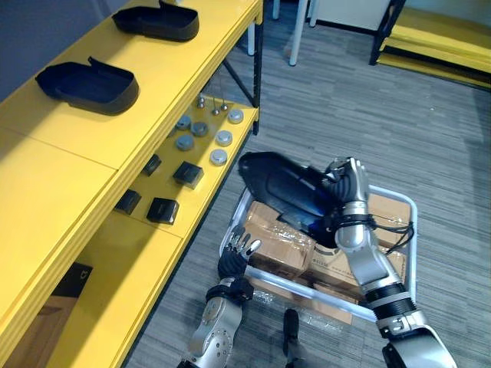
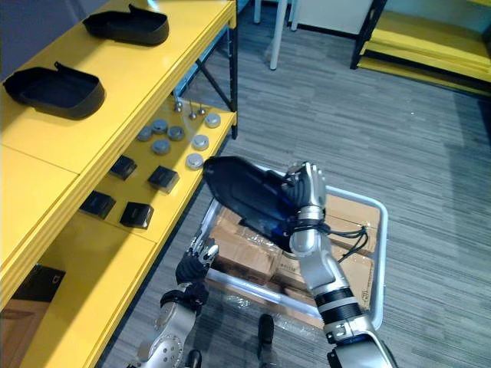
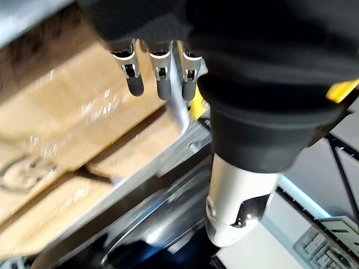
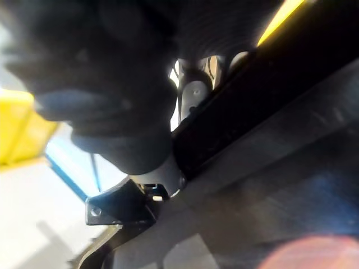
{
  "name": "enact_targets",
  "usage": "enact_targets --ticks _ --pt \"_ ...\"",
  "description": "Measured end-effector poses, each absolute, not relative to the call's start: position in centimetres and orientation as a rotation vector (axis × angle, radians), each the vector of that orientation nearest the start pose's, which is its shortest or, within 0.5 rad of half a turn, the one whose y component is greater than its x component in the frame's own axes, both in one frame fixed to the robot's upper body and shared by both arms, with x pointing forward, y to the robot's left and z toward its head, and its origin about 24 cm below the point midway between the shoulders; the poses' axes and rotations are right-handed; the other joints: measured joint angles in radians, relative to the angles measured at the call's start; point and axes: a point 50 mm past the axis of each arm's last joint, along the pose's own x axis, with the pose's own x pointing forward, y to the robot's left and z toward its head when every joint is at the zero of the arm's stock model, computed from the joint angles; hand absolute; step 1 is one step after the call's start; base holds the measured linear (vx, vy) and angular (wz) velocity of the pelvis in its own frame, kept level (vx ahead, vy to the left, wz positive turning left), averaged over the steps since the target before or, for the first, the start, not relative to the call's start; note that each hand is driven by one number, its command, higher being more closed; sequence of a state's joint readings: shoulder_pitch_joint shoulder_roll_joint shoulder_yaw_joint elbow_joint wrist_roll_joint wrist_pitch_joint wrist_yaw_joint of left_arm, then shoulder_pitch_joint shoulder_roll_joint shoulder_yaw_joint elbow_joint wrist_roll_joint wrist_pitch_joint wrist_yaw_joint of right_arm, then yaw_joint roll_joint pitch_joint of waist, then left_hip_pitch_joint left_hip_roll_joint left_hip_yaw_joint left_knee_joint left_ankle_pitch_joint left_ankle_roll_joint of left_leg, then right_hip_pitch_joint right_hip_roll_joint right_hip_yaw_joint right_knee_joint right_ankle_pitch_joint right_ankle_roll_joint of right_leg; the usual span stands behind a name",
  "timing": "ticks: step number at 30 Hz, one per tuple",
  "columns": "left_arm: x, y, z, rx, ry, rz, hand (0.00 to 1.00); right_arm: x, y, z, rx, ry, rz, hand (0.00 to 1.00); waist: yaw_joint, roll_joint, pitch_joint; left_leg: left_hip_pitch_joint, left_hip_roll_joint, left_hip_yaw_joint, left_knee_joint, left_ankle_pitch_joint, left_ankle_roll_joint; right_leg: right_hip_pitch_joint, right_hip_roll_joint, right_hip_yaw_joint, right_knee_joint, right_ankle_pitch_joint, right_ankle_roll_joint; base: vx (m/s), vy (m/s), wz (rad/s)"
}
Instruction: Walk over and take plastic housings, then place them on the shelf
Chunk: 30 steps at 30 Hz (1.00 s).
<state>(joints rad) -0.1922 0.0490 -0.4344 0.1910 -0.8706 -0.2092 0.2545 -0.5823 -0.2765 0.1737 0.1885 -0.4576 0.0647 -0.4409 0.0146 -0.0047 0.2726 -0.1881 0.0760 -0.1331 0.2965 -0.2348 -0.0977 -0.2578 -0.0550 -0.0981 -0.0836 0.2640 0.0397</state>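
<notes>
Two black plastic housings (image 1: pixel 88 86) already lie on the top board of the yellow shelf (image 1: pixel 69 165), up and to the left of the white-framed cart (image 1: pixel 413 230). A third housing (image 1: pixel 276 182) is held above the cart's cardboard boxes (image 1: pixel 280 247), with the right hand (image 1: pixel 349 188) curled round its near end. It looks like a light, stiff, smooth shell, long enough to swing, so a grip nearer its middle or on its rim would probably steady it. The left hand (image 1: pixel 239 247) hangs at the cart's left rim, fingers relaxed and holding nothing.
</notes>
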Motion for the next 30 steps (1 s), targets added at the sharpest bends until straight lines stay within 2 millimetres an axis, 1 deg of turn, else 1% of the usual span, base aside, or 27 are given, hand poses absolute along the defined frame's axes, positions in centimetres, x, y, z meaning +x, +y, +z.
enact_targets --ticks 1,2,5,8,11,14,15,17,20,24,25,26,27,28,29,30 --pt "27.2 6.3 4.4 -0.765 0.129 -0.123 0.00 33.5 -13.9 17.3 -0.670 -0.535 -0.295 1.00 -0.001 -0.006 -0.013 0.003 0.000 0.007 -0.009 0.002 0.001 0.000 0.000 0.006 0.000 0.000 0.000 0.05 0.014 -0.12" --pt "27.2 6.1 4.4 -0.769 0.136 -0.131 0.00 33.4 -13.7 17.3 -0.661 -0.538 -0.293 1.00 -0.002 -0.007 -0.018 0.006 0.000 0.007 -0.011 0.003 0.001 0.000 0.000 0.006 0.000 0.000 0.000 0.06 0.013 -0.09" --pt "27.0 5.5 3.6 -0.779 0.189 -0.140 0.00 32.8 -12.5 16.3 -0.626 -0.522 -0.253 1.00 -0.003 -0.015 -0.043 0.038 0.002 0.023 -0.024 0.004 0.002 0.018 0.001 0.012 -0.001 -0.001 -0.001 0.04 0.011 -0.11" --pt "27.0 5.1 3.6 -0.784 0.211 -0.153 0.00 31.8 -11.2 15.6 -0.587 -0.525 -0.212 1.00 -0.009 -0.021 -0.058 0.047 0.001 0.024 -0.027 0.004 0.002 0.025 0.000 0.014 -0.001 -0.002 -0.002 0.01 0.006 -0.01" --pt "27.5 4.8 4.3 -0.799 0.204 -0.157 0.00 30.7 -8.8 14.7 -0.517 -0.516 -0.124 1.00 -0.024 -0.032 -0.070 0.068 0.004 0.028 -0.032 0.004 0.002 0.040 0.001 0.023 -0.001 -0.004 -0.004 0.00 0.009 -0.03" --pt "27.9 4.8 4.7 -0.831 0.211 -0.127 0.00 29.5 -8.1 14.7 -0.428 -0.530 -0.109 1.00 -0.028 -0.035 -0.078 0.074 0.005 0.029 -0.034 0.005 0.002 0.045 0.001 0.024 -0.002 -0.005 -0.005 0.00 0.004 -0.02" --pt "28.1 4.9 4.8 -0.834 0.211 -0.115 1.00 29.3 -8.1 14.5 -0.412 -0.528 -0.109 1.00 -0.031 -0.036 -0.084 0.075 0.005 0.029 -0.037 0.005 0.001 0.045 0.001 0.024 -0.002 -0.005 -0.005 0.00 0.000 0.00" --pt "28.2 5.0 4.9 -0.852 0.217 -0.093 1.00 28.9 -8.1 14.2 -0.385 -0.519 -0.113 1.00 -0.040 -0.038 -0.099 0.080 0.006 0.029 -0.044 0.008 0.000 0.046 0.001 0.023 -0.002 -0.006 -0.006 0.02 0.002 0.00" --pt "29.0 5.3 6.0 -0.902 0.194 -0.046 1.00 28.0 -8.4 13.8 -0.293 -0.514 -0.125 1.00 -0.059 -0.046 -0.117 0.097 0.011 0.032 -0.053 0.011 -0.002 0.058 0.002 0.022 -0.002 -0.006 -0.006 0.05 0.007 -0.03" --pt "29.7 5.7 7.1 -0.981 0.142 0.020 1.00 26.9 -8.9 13.3 -0.219 -0.508 -0.142 1.00 -0.061 -0.056 -0.139 0.116 0.012 0.046 -0.059 0.011 -0.002 0.068 0.002 0.030 -0.003 -0.007 -0.006 0.02 0.014 -0.08" --pt "29.8 6.0 7.4 -0.990 0.125 0.038 1.00 26.5 -8.9 13.3 -0.192 -0.511 -0.137 0.00 -0.063 -0.059 -0.142 0.124 0.012 0.048 -0.063 0.011 -0.001 0.074 0.002 0.032 -0.004 -0.007 -0.006 0.00 0.012 -0.05" --pt "29.8 6.0 7.5 -0.995 0.121 0.047 1.00 26.2 -8.9 13.2 -0.173 -0.515 -0.132 0.00 -0.064 -0.061 -0.144 0.126 0.012 0.048 -0.064 0.010 -0.001 0.077 0.002 0.031 -0.006 -0.009 -0.006 0.00 0.000 0.00" --pt "29.9 6.2 7.5 -0.994 0.113 0.056 1.00 25.7 -8.9 13.1 -0.165 -0.519 -0.124 0.00 -0.065 -0.062 -0.151 0.125 0.013 0.051 -0.061 0.010 -0.002 0.077 0.004 0.030 -0.006 -0.015 -0.013 0.00 0.000 0.00" --pt "30.0 6.7 7.7 -0.973 0.088 0.070 1.00 25.0 -8.7 13.0 -0.156 -0.525 -0.105 0.00 -0.066 -0.062 -0.157 0.124 0.014 0.051 -0.060 0.009 -0.004 0.078 0.007 0.030 -0.007 -0.022 -0.013 0.00 0.000 0.00" --pt "30.2 7.5 8.2 -0.963 0.046 0.100 1.00 24.2 -8.4 12.5 -0.154 -0.517 -0.072 0.00 -0.067 -0.062 -0.162 0.124 0.017 0.051 -0.058 0.008 -0.005 0.078 0.012 0.029 -0.006 -0.024 -0.016 0.00 0.000 0.00" --pt "30.3 8.1 8.6 -0.959 0.017 0.118 1.00 23.9 -8.2 12.2 -0.152 -0.508 -0.051 0.00 -0.069 -0.062 -0.163 0.124 0.019 0.050 -0.057 0.007 -0.007 0.079 0.014 0.027 -0.006 -0.025 -0.016 0.03 -0.022 0.00"
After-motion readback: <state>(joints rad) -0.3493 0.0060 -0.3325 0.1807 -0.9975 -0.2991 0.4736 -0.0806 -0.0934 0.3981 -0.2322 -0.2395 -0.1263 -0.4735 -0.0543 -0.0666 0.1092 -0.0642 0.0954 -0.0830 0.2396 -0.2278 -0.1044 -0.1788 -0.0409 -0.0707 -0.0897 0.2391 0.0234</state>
